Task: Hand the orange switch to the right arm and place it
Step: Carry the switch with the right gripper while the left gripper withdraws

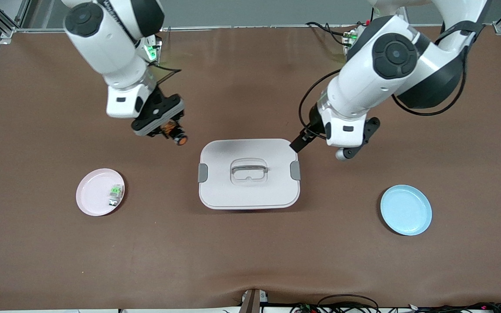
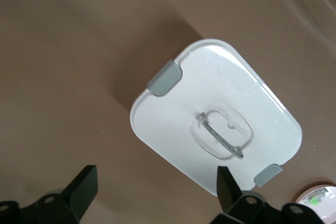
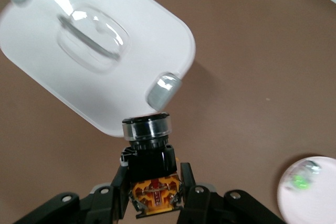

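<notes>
Right gripper (image 1: 168,128) clamps the black, orange-tipped orange switch (image 1: 177,136); left gripper (image 1: 320,145) gapes.

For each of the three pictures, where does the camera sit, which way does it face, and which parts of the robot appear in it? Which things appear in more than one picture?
Front view: high across the table, facing both arm bases; shows both arms, the left gripper open above the table beside the white lidded box, and the right gripper shut on the orange switch.
Left wrist view: looks down on the box; shows its own open fingers.
Right wrist view: looks down past its own fingers, shut on the switch, to the box.
Shared: all three show the box and the pink plate.
</notes>
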You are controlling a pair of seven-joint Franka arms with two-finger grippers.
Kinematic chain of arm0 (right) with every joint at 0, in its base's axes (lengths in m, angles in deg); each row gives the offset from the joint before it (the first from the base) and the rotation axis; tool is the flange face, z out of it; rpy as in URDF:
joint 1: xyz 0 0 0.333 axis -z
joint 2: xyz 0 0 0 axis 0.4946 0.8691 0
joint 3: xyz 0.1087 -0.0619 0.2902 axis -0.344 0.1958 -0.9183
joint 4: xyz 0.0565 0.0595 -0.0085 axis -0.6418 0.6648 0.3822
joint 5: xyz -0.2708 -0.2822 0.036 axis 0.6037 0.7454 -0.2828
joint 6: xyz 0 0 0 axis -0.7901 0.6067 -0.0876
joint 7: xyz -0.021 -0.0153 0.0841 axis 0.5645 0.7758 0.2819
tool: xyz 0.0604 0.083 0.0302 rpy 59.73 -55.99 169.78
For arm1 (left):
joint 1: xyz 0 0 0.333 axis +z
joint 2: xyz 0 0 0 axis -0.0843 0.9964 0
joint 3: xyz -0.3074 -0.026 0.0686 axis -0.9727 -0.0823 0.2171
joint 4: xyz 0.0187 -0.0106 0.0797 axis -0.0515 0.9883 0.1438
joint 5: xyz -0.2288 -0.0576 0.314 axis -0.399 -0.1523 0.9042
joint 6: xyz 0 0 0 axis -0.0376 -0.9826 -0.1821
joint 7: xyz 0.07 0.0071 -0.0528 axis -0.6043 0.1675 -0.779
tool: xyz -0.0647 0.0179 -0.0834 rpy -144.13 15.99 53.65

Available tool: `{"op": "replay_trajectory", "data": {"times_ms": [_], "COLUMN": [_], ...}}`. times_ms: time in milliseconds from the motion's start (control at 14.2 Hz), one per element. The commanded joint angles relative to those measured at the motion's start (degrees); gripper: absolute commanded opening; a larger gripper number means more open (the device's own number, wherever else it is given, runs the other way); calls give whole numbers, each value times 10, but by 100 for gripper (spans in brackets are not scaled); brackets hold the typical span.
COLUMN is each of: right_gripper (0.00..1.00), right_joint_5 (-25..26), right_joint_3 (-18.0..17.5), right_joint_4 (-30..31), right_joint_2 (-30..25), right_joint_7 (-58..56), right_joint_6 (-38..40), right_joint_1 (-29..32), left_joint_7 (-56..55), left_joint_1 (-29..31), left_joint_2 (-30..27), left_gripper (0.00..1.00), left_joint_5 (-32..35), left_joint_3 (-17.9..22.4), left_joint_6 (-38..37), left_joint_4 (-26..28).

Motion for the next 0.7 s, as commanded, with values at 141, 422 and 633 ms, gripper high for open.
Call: {"op": "replay_trajectory", "data": {"times_ms": [141, 422, 633], "right_gripper": [0, 0, 0], "right_joint_5": [35, 34, 34], "right_joint_3": [-10, -11, -11], "right_joint_4": [-9, -2, 18], "right_joint_2": [8, 27, 50], "right_joint_7": [-276, -492, -586], "right_joint_6": [30, -4, -45], "right_joint_1": [104, 216, 270], "left_joint_7": [134, 234, 287], "left_joint_1": [54, 94, 126], "left_joint_2": [-34, -39, -40], "left_gripper": [100, 100, 100], "left_joint_5": [12, 48, 78], "left_joint_3": [-4, -3, -3], "left_joint_6": [-57, -61, -61], "left_joint_4": [8, 8, 4]}}
